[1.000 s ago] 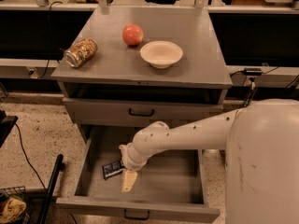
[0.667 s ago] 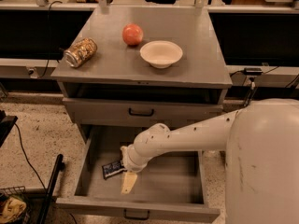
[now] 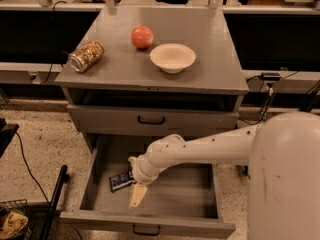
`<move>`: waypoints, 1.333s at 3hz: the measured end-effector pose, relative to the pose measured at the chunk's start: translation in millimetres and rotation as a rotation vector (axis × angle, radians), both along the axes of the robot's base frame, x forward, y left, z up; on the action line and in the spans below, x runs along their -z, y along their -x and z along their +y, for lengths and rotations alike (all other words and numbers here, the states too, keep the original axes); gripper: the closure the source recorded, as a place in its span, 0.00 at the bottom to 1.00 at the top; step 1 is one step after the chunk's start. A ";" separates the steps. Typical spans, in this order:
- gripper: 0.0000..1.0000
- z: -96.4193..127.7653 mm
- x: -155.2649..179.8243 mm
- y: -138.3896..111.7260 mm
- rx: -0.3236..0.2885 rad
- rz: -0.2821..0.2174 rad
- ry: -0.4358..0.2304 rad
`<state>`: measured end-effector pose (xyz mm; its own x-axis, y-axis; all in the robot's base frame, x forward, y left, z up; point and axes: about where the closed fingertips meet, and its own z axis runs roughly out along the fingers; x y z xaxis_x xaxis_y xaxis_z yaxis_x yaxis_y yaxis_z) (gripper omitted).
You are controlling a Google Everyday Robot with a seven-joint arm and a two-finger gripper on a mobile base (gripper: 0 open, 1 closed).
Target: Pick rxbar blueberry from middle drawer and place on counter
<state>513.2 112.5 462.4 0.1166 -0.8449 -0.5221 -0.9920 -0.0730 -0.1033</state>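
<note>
Rxbar point(image 3: 121, 180), end effector point(image 3: 132, 191) seemingly in drawer point(image 3: 176, 200)

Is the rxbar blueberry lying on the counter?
No, the rxbar blueberry lies inside the open middle drawer, beside the gripper.

We see the bar point(image 3: 121, 180), a small flat dark wrapper with pale lettering, lying flat on the floor of the pulled-out grey drawer point(image 3: 150, 223), left of centre. Our gripper point(image 3: 136, 194) hangs inside the drawer just beside the bar's right end. The grey counter point(image 3: 115, 69) tops the cabinet.
</note>
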 end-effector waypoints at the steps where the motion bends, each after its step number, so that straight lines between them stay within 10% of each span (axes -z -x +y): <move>1: 0.00 3.8 10.4 -15.6 0.026 0.012 -0.157; 4: 0.00 26.2 33.7 -32.1 0.019 0.040 -0.360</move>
